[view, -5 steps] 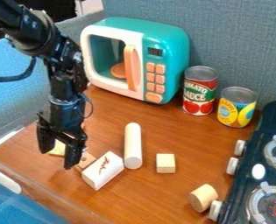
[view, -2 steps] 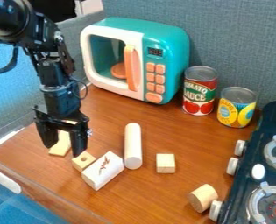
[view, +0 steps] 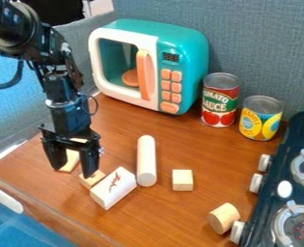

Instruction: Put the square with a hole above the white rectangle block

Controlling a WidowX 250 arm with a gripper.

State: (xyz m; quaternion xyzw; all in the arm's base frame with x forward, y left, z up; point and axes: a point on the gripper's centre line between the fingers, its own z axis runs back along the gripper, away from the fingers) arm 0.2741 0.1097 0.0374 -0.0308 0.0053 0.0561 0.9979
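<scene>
Nearest, toward the lower right of the frame, a short wooden cylinder [view: 224, 218] lies on its side against a knob of the toy stove [view: 298, 132], where it also lies in the earlier frames. Left of it, below the middle of the frame, the white rectangle block [view: 113, 188] lies flat and has not shifted, nothing on top of it. The square with a hole [view: 91, 180] sits flat on the table [view: 173, 212] just beside it, at lower left, also in its old spot; its hole, plain to see a moment ago, is now partly covered by a finger of the gripper [view: 74, 172]. That gripper has come down and slightly rightward in the frame since the last picture, its fingers spread apart and nothing held (whether a tip touches the square, I can't tell). Past the gap between them shows a pale block [view: 71, 160]. The small cube [view: 182, 180] and the long white cylinder [view: 146, 160], around the middle, keep their places. Farther back, the yellow can [view: 262, 120], the tomato can [view: 220, 103] and the teal toy microwave [view: 191, 43] at upper centre are unchanged.
</scene>
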